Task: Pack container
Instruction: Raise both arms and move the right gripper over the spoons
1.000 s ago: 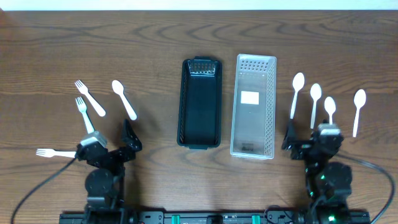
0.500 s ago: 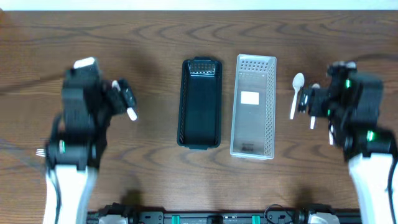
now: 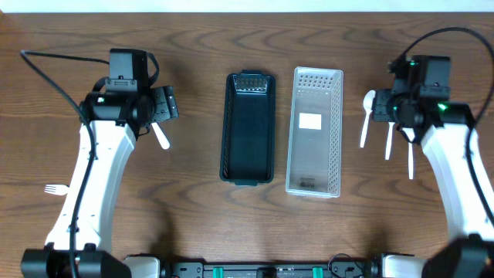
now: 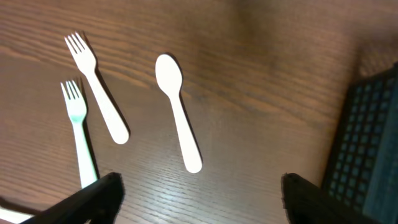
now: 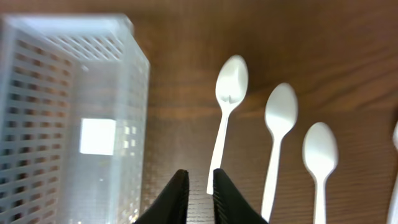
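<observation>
Wood table (image 3: 193, 224) — left gripper (image 4: 202, 194) wide open, empty, right gripper (image 5: 198, 193) nearly closed on nothing — so narrow it may just shove the nearest spoon (image 5: 227, 118) aside.

Black tray (image 3: 247, 135), clear perforated tray (image 3: 316, 154) just beside, lengthwise parallel

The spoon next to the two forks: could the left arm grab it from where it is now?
Probably yes: the left gripper hangs open above the spoon, which lies flat on the table, clear of the forks.
</observation>
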Motion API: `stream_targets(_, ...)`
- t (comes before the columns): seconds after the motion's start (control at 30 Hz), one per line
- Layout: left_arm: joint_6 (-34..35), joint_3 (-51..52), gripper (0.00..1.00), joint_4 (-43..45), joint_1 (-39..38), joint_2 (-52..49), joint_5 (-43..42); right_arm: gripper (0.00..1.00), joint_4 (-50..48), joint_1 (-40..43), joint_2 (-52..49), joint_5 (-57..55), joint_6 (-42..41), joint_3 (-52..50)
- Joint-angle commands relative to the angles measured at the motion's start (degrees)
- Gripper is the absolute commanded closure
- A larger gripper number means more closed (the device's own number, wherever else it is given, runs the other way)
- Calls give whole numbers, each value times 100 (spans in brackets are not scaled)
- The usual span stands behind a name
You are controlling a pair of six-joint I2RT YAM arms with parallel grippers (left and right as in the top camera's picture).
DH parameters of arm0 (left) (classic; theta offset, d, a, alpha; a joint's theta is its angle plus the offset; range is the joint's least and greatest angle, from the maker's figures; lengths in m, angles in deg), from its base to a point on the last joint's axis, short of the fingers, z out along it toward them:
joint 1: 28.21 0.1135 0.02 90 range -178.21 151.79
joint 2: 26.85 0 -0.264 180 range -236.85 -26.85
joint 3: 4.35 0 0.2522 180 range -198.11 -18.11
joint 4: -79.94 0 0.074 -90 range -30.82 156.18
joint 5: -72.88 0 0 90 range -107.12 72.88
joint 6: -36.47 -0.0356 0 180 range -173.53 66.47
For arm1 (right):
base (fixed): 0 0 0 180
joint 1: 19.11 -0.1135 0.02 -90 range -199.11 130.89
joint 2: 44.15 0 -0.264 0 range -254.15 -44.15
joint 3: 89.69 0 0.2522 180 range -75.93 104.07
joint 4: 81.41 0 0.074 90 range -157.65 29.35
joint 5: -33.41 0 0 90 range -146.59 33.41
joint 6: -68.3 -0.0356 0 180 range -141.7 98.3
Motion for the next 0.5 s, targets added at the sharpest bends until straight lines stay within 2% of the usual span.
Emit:
stream_targets(0.0,-61,-118,25,-72,-17,-186,0,88,15,37,-424,68,-153,81)
stream_targets(0.1,-61,-116,42,-138,-17,-297,0,93,13,15,-732,190,-175,81)
stream_targets(0.23,-61,-116,63,-162,-17,-369,0,93,13,-116,-1034,334,-170,81)
stream_targets(0.3,-61,-114,67,-160,-17,-376,0,92,33,-210,-1145,341,-168,81)
stream_targets(0.47,-61,-114,67,-160,-17,-376,0,92,35,-505,-1419,573,-164,81)
